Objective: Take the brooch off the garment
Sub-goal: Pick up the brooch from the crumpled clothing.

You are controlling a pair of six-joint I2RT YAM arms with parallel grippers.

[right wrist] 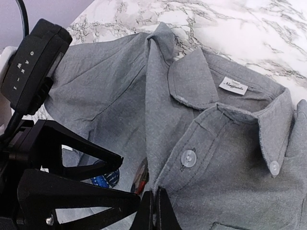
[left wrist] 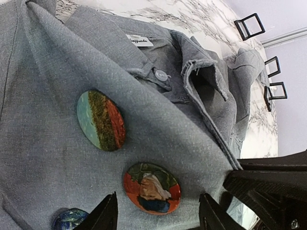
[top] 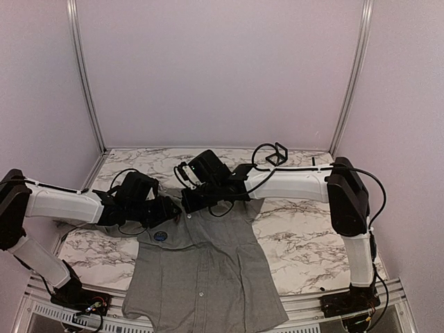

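Overhead; wrists close, likely sharing garment

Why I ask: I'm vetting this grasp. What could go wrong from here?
1. Wrong pick: the open left fingers straddle the figure brooch, but the blue brooch lies right beside one finger and could get caught.
2. Cloth drag: the brooches sit on the shirt, so pulling may lift or strain the cloth.
3. Collision: the right fingers, shut on the shirt's front edge, are close to the left ones.

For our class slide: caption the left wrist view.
Open left pincer flanks a round brooch, one of three on the grey shirt.
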